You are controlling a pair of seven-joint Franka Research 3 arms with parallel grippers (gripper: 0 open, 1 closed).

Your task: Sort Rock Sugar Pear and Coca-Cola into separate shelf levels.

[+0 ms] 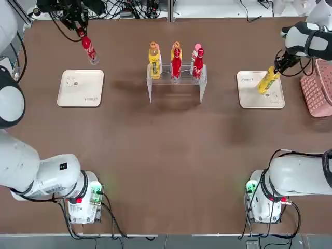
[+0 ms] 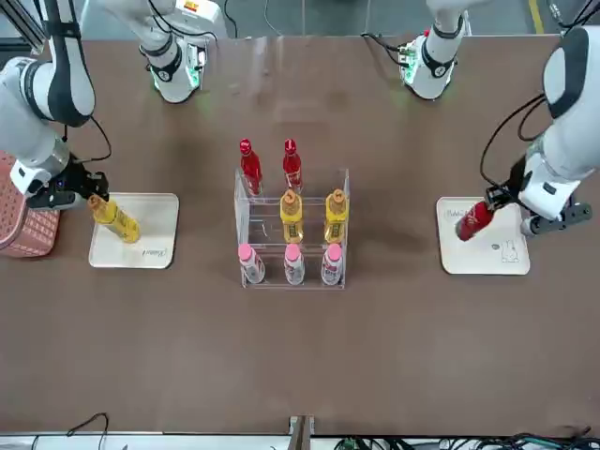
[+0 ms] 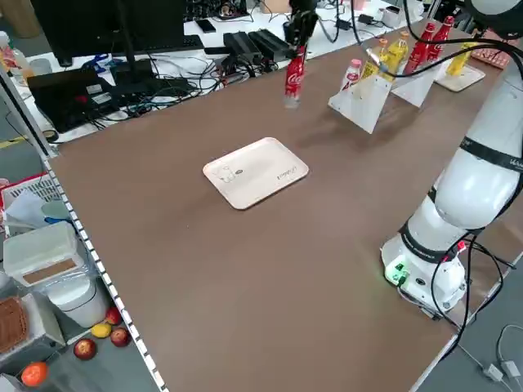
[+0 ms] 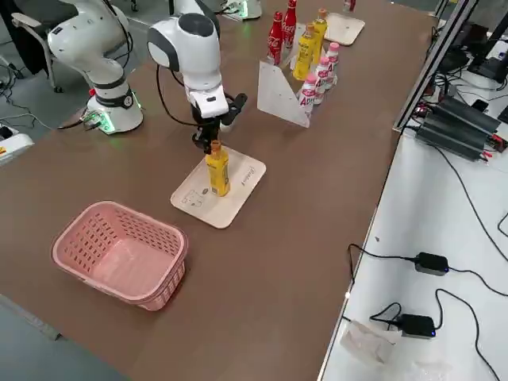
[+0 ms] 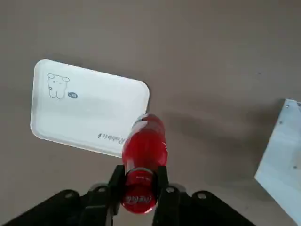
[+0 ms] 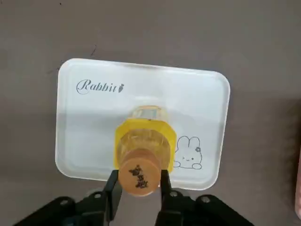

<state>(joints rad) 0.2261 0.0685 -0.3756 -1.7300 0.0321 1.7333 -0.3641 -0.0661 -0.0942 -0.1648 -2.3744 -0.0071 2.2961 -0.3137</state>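
Observation:
My left gripper (image 1: 80,31) is shut on the neck of a red Coca-Cola bottle (image 1: 90,50), which hangs high in the air near the left beige tray (image 1: 80,88). At the right tray (image 1: 260,91) a yellow Rock Sugar Pear bottle (image 4: 217,169) stands upright. My right gripper (image 6: 138,182) is closing on its orange cap (image 6: 138,174). The clear shelf (image 2: 246,217) stands mid-table. Two Coca-Cola bottles (image 2: 250,167) are on its top level, and two Rock Sugar Pear bottles (image 2: 292,216) on the middle one.
Three pink-capped bottles (image 2: 293,264) fill the shelf's lowest level. A pink basket (image 4: 119,250) sits on the table beyond the right tray, near the table's right edge. Cables and electronics (image 3: 245,41) crowd the bench past the far edge.

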